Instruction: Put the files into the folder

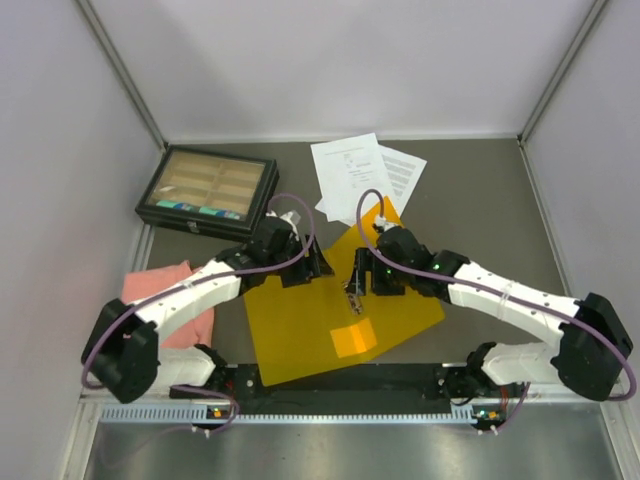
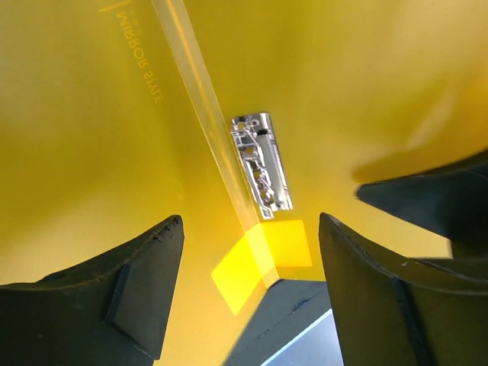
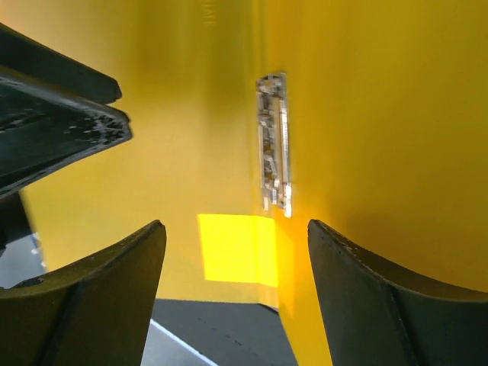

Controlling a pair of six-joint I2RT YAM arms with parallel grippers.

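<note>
The yellow folder (image 1: 300, 325) lies open on the desk (image 1: 480, 200), the files (image 1: 350, 170) fanned out at its far corner. Left tool (image 2: 250, 221) and right tool (image 3: 235, 225) hang over its metal clip (image 2: 261, 164), both spread and pinching nothing.

The left tool (image 2: 250, 221) hangs spread above the yellow folder (image 2: 91, 152), whose metal clip (image 2: 261, 164) lies just ahead.

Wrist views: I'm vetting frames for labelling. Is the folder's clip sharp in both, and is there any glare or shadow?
Left wrist view: the metal clip is sharp with bright glints, and a soft shadow crosses the folder at the right. Right wrist view: the metal clip is smeared and out of focus. Top view: evenly lit and in focus.
</note>
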